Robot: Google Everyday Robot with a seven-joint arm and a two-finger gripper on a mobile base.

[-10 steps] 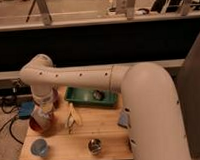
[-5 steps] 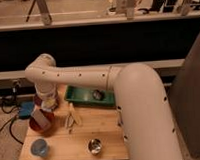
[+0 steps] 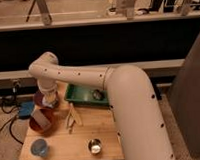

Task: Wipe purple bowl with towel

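Note:
The gripper [image 3: 45, 97] hangs from the white arm over the left back part of the wooden table [image 3: 103, 127]. It points down onto a dark purple-maroon bowl [image 3: 39, 101]. A small pale patch at the gripper's tip [image 3: 50, 103] may be the towel; I cannot tell for sure. The brighter orange-red bowl [image 3: 43, 122] sits just in front of the purple bowl, touching or overlapping it. The arm hides much of the purple bowl.
A pale blue cup [image 3: 39, 147] stands at the front left corner and a small metal cup [image 3: 95, 146] at the front middle. Wooden tongs [image 3: 72, 117] lie mid-table. A green tray [image 3: 80, 98] holding a dark object [image 3: 97, 94] is at the back. The arm's bulk fills the right.
The gripper has shifted slightly right and towards the back, staying low over the bowls. The bowls, cups and tray have not moved.

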